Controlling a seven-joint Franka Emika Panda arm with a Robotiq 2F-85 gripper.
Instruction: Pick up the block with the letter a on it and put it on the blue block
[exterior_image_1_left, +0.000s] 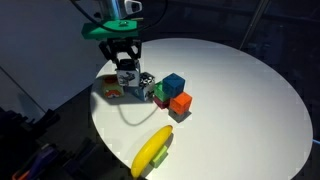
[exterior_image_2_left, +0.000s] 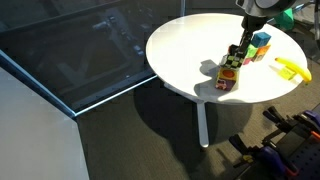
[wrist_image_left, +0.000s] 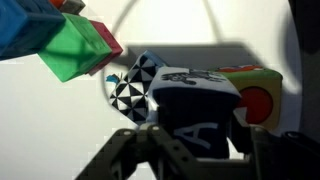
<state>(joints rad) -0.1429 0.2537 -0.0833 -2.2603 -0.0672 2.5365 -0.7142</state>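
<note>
- The Panda arm reaches down over the round white desk (exterior_image_1_left: 250, 90) in both exterior views; the pincer (exterior_image_1_left: 126, 66) points straight down at a cluster of cubes near the desk edge.
- Pincer state: still closing around the block with the letter a (wrist_image_left: 195, 100). In the wrist view the block sits between the two fingers (wrist_image_left: 135, 155), with the dark "A" mark on its face towards the camera.
- The block with the letter a (exterior_image_1_left: 125, 76) is raised clear of the desk.
- A black-and-white checkered cube (wrist_image_left: 133, 85) stands just beside the lettered block, on its left in the wrist view.
- A yellow-and-red cube (wrist_image_left: 258, 95) stands just beside the lettered block on the opposite side.
- The blue block (exterior_image_1_left: 174, 83) stands on the green cube, apart from the pincer, with nothing on top of it.
- A green cube (exterior_image_1_left: 160, 97) lies just under the blue block, and an orange cube (exterior_image_1_left: 181, 103) sits next to both.
- In the wrist view the green cube (wrist_image_left: 75, 48) appears at upper left, with the blue block (wrist_image_left: 22, 30) on top of it at the frame edge.
- A banana (exterior_image_1_left: 152, 150) lies on the desk, well apart from the cubes.
</note>
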